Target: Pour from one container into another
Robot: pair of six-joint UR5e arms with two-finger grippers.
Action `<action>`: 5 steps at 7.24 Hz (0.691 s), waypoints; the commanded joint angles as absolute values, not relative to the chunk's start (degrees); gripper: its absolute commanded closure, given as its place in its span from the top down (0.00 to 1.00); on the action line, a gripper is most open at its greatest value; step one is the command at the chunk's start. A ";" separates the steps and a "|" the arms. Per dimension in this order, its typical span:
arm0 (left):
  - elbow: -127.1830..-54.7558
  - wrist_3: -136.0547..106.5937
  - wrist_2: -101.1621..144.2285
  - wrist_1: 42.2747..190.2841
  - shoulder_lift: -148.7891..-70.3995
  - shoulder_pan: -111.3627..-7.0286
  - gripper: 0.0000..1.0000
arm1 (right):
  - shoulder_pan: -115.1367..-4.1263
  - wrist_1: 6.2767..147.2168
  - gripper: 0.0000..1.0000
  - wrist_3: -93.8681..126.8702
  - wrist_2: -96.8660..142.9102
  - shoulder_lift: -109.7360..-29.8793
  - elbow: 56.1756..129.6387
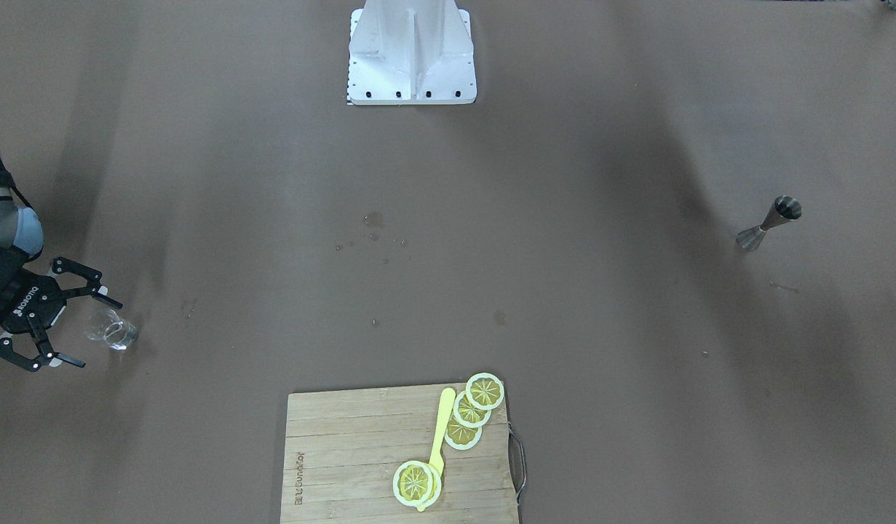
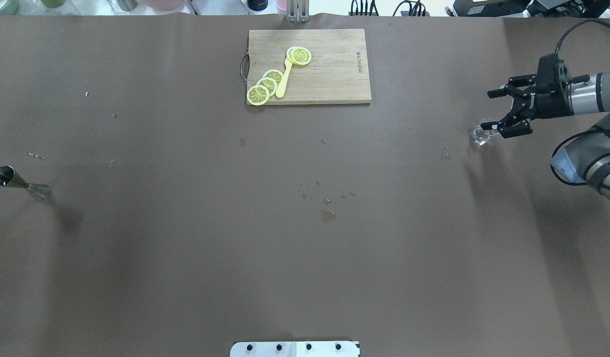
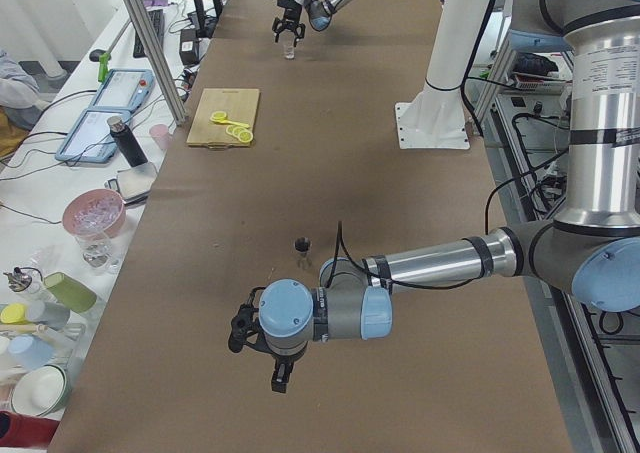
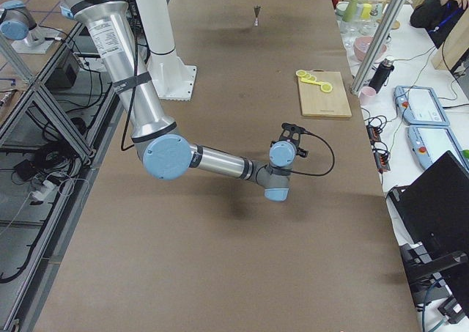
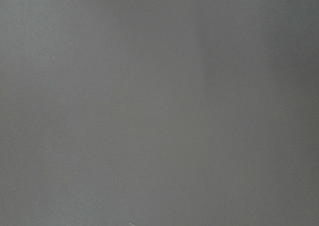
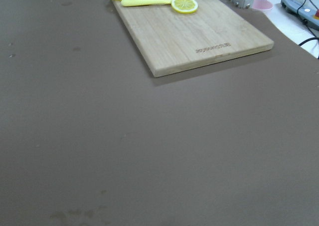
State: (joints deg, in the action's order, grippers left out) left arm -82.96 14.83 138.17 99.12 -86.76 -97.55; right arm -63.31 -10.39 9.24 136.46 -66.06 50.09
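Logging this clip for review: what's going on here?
The right pincer is open right next to a small clear glass, not gripping it. The metal jigger stands untouched across the table. The left pincer hovers over bare table, open. Nothing is being poured.

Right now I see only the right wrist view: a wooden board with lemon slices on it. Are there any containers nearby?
Observer: Yes, a small clear glass stands close by the right tool, outside your picture.
Operator: Is the robot holding it?
Observer: No, the tool is open and the glass rests on the table.
Operator: Any other container?
Observer: A metal jigger stands upright, far off on the robot's left side.
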 commanded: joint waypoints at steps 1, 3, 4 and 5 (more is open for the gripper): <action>-84.01 3.26 140.10 99.57 -87.97 -97.38 0.98 | -67.82 -6.80 1.00 14.92 136.67 -62.77 50.10; -85.33 -0.17 140.45 98.45 -90.33 -95.29 0.98 | -72.23 1.19 1.00 17.73 135.54 -60.56 51.66; -85.60 -0.18 140.54 95.74 -91.13 -94.49 0.98 | -73.46 5.41 1.00 18.88 132.74 -60.30 52.98; -85.69 -0.18 140.28 93.97 -93.14 -92.05 0.98 | -73.74 10.41 1.00 18.90 127.15 -60.03 54.65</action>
State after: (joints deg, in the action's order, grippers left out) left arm -85.40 0.11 140.39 96.21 -91.19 -94.32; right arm -72.80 4.70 18.20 132.31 -60.46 52.83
